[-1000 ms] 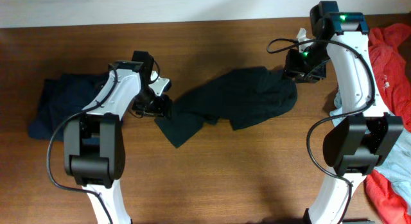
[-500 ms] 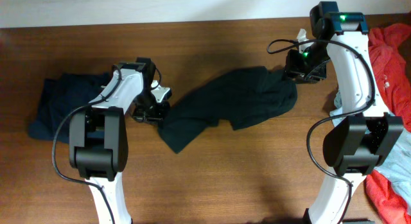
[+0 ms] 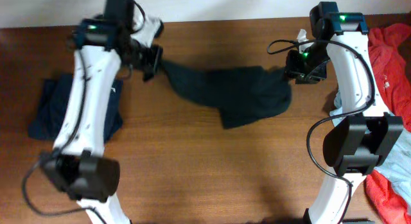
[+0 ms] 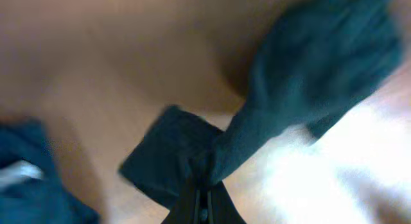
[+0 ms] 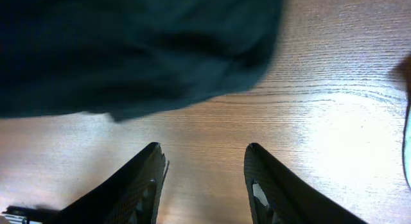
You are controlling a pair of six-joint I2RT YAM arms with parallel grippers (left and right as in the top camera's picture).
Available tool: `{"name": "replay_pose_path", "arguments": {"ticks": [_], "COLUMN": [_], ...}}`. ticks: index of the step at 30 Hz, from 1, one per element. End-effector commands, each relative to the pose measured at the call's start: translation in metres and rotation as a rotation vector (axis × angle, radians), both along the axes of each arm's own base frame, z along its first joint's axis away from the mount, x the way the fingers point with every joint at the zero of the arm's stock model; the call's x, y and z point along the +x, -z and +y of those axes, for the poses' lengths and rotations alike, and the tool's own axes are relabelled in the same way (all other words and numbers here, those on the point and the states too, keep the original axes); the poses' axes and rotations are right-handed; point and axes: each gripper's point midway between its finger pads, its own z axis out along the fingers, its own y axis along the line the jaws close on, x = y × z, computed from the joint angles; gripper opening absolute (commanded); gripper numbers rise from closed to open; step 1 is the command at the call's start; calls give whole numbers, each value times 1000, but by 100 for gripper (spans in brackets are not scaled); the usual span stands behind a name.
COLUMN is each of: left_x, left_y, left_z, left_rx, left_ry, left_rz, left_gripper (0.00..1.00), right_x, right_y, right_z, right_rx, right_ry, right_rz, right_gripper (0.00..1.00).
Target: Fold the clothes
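Note:
A dark green garment (image 3: 237,95) lies stretched across the middle of the wooden table. My left gripper (image 3: 153,61) is shut on its left corner and holds that end up. In the left wrist view the cloth (image 4: 308,70) runs from the closed left gripper (image 4: 204,189) away to the upper right. At the garment's right end my right gripper (image 3: 290,75) stands open. In the right wrist view the right gripper (image 5: 204,169) has only bare wood between its fingers, and the garment (image 5: 128,51) lies just ahead of them.
A folded dark blue garment (image 3: 48,108) lies at the left of the table, also visible low in the left wrist view (image 4: 26,185). Red clothes (image 3: 392,51) and a light blue cloth (image 3: 337,99) are piled along the right edge.
My left gripper closed on the garment's left corner, then rose, pulling the cloth out long. The right arm has not moved.

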Motion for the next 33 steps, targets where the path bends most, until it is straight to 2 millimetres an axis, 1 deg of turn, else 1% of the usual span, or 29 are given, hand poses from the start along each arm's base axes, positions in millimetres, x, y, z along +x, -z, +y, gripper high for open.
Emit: {"name": "replay_pose_path", "arguments": {"ticks": [1,4,5,8,10,12,15,18,19,20,21,24,26,28,29,31,33], "left_x": [-5,-7,-9,-10,-10,-10,-11,-13,-15,-17,-19,-29,-37,-46,-50,-57,-62], "left_y": [-59,-67,-68,-70,-74,-82,-105,-143,-163,-177,-198,-255,-282,-305,-314,-327,-339], "left_z": [-1,2,4,5,4,4,1,-6,-8,-10,-11,-10,-9,-8,-7,-6,-6], "left_rx": [-33,-23,-15,-14,-16,-21,-57,-113,-137,-155,-179,-234,-256,-286,-301,-324,-347], "left_ry": [-6,-14,-19,-20,-20,-21,-26,-12,-3,6,6,-13,-15,-25,-31,-40,-48], "left_rz": [-145,-165,-163,-169,-180,-201,-252,-350,-405,-447,-505,-670,-752,-816,-838,-871,-902], "left_gripper": [1,1,0,1,1,0,1,1,1,1,1,1,1,0,1,0,1], "right_x": [-8,-17,-22,-28,-29,-30,-33,-31,-31,-31,-32,-33,-36,-40,-42,-45,-45], "right_y": [12,24,32,44,52,54,51,49,49,49,49,48,44,35,26,12,-3], "right_z": [-1,3,11,31,49,76,109,129,137,141,146,159,168,178,185,193,197], "right_rx": [-11,-4,21,81,137,234,339,351,350,350,350,350,371,426,470,524,551], "right_ry": [-10,-32,-67,-139,-212,-322,-442,-500,-521,-531,-545,-579,-629,-682,-719,-761,-772], "right_rz": [42,83,101,109,91,48,-3,-39,-51,-55,-59,-76,-99,-131,-160,-208,-253], "right_gripper": [44,44,44,44,44,44,44,45,44,44,44,44,44,44,45,48,50]}}
